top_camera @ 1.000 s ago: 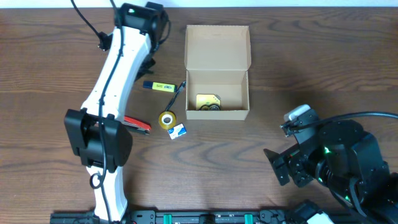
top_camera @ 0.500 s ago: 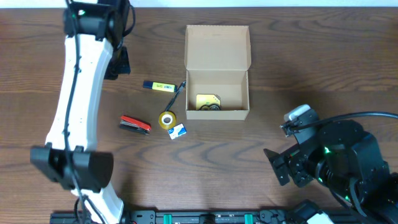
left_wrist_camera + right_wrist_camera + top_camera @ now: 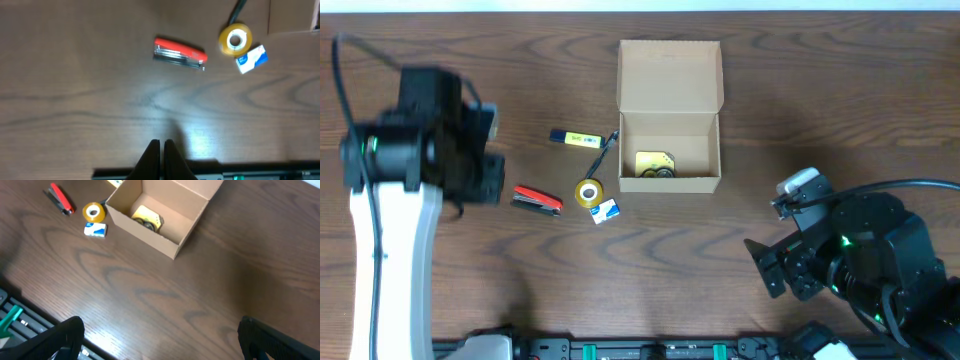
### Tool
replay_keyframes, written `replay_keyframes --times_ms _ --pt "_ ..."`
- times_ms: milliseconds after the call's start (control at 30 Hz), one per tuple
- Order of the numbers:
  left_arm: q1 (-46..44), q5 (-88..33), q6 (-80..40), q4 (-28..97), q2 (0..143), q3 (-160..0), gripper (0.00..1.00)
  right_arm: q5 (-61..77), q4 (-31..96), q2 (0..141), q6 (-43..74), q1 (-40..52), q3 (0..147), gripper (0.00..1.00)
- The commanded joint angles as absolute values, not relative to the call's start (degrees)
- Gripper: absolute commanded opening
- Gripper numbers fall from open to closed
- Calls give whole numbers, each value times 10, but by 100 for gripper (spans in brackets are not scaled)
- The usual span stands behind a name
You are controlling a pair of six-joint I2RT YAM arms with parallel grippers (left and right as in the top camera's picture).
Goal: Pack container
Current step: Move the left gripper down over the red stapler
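dark wood counter (image 3: 740, 260) | we see left pincer (image 3: 161, 145) closed, empty; right pincer (image 3: 160, 340) wide apart, empty | we judge: closed pincer could knock red stapler (image 3: 179, 52) away from tan cardboard box (image 3: 670, 75)

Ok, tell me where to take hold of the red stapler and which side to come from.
Grip the red stapler across its narrow width at mid-length, coming straight down from above with the left hand. It lies flat on the table, a long slim bar, so its two long sides are the faces to pinch. The yellow tape roll lies apart from it.
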State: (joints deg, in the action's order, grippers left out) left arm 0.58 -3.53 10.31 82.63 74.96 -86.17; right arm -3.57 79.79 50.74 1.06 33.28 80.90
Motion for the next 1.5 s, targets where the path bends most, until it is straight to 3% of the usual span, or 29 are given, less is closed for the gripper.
replay_keyframes --times_ms 0,333,433,733,867,933,1067,1167,1267,1467 --pt "12 -52 70 814 706 -792 6 -36 798 506 19 324 808 99" --pt "11 -102 -182 657 719 -603 6 -36 798 506 19 324 808 99" --pt "11 -102 -221 610 729 -574 45 -36 798 506 19 324 808 99" --pt "10 -99 -444 479 812 -549 52 -36 798 506 19 324 808 99" --pt "10 -99 -488 458 856 -549 54 -36 798 506 19 324 808 99" --pt "10 -99 -505 451 878 -549 65 -36 798 506 19 324 808 99" --pt "8 -101 -504 436 913 -549 68 -36 798 506 19 324 808 99" --pt "-1 -100 -521 418 928 -549 90 -36 798 506 19 324 808 99" --pt "-14 -100 -534 396 938 -549 96 -36 798 506 19 324 808 99" --pt "-28 -111 -534 357 948 -549 95 -36 798 506 19 324 808 99"
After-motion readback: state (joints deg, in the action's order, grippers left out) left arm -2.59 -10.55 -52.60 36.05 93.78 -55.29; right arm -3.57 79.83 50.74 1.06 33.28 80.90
